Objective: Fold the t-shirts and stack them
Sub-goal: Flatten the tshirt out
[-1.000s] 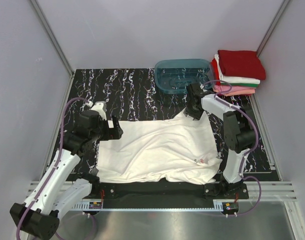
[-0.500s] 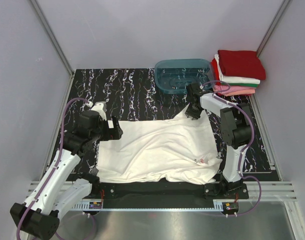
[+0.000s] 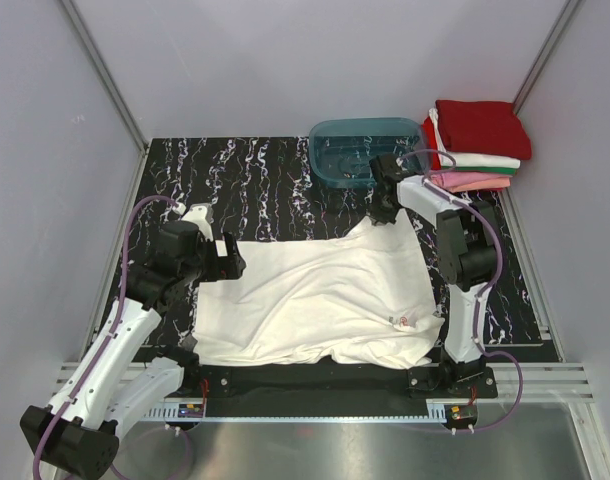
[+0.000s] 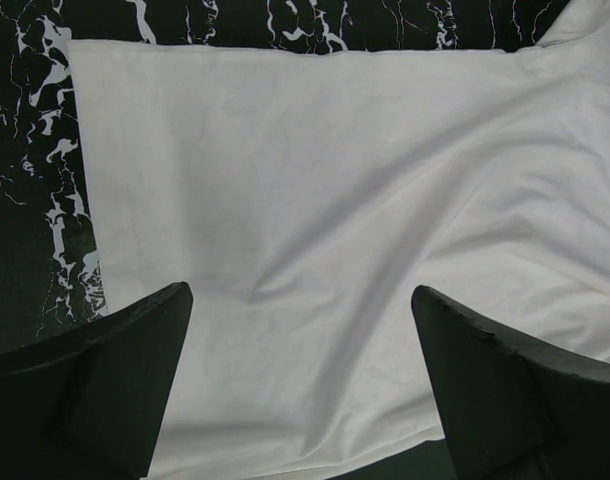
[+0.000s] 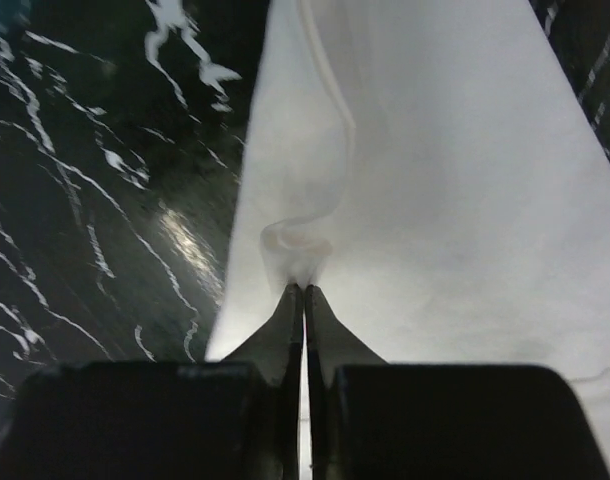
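The white tee (image 3: 315, 295) is lying spread across the middle of the table (image 3: 245, 180), wrinkled and not yet folded, with its small red logo (image 3: 400, 321) showing near its 4 o'clock corner. The right gripper (image 3: 382, 222) is pinching the tee at its 1 o'clock corner. In the right wrist view its jaws are pressing together with only a thin fold of cloth between them, and the fabric is rising into a small peak there, which suggests the corner is being lifted or drawn outward to take up slack. The left gripper (image 3: 228, 258) is hanging over the tee's 10 o'clock corner. The left wrist view is showing its jaws spread wide above the cloth and gripping nothing, probably lined up to come down on that corner so both arms are working the same far edge. The folded stack (image 3: 480, 145), with a dark red tee on top, is sitting at 1 o'clock on the table, well apart from the spread tee, likely kept out of the folding area until this one is ready to join it. The teal tub (image 3: 363, 150) is standing at 12 o'clock, just beyond the right gripper.
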